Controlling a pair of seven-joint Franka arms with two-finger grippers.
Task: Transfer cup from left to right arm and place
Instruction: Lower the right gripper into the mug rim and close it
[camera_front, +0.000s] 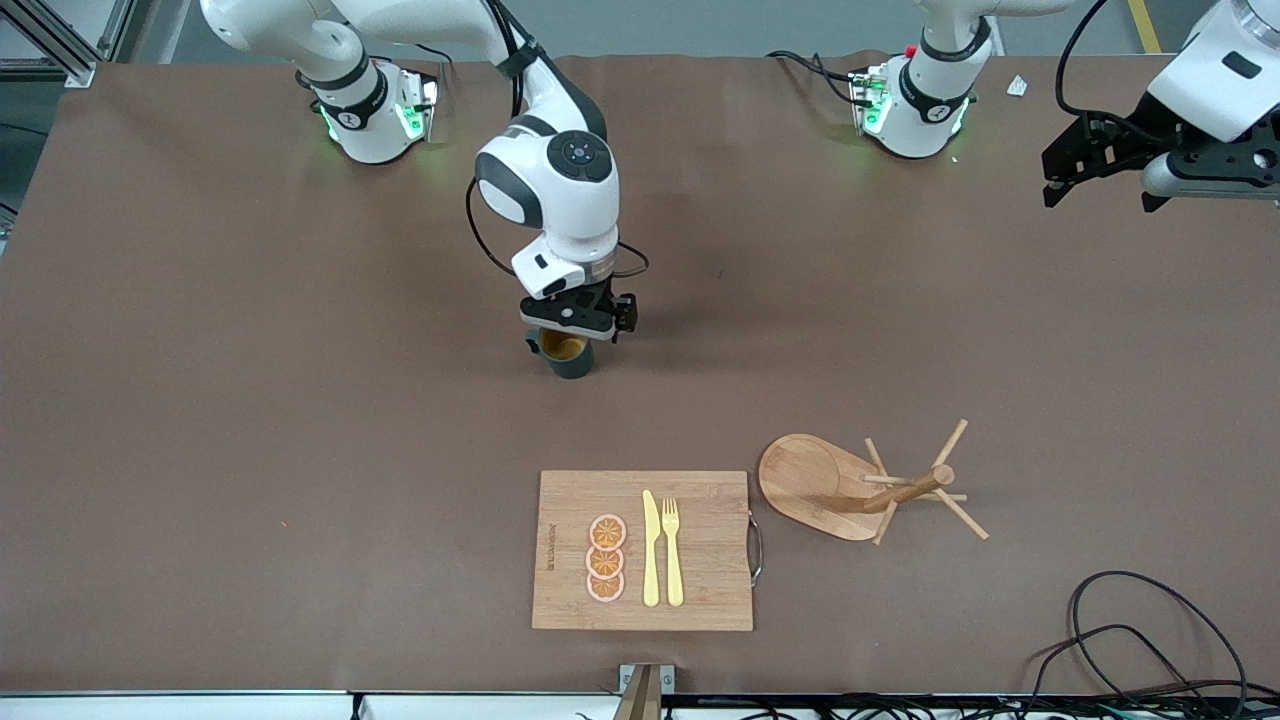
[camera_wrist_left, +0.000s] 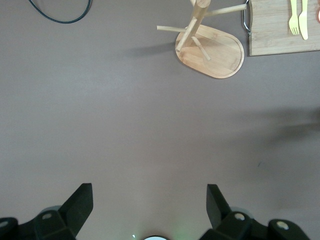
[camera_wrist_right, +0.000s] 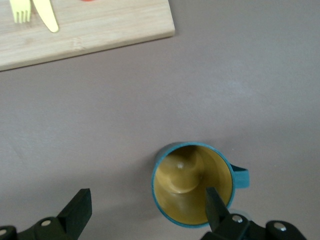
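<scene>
The teal-green cup stands upright on the brown table near its middle, ochre inside, handle toward the right arm's end. In the right wrist view the cup shows from above. My right gripper is open just above it; in the right wrist view one finger is over the cup's inside and the other is off to the cup's side. My left gripper is open and empty, held high over the left arm's end of the table; it also shows in the left wrist view.
A wooden cutting board with orange slices, a yellow knife and a fork lies nearer the front camera. A wooden mug tree stands beside it. Cables lie at the front corner.
</scene>
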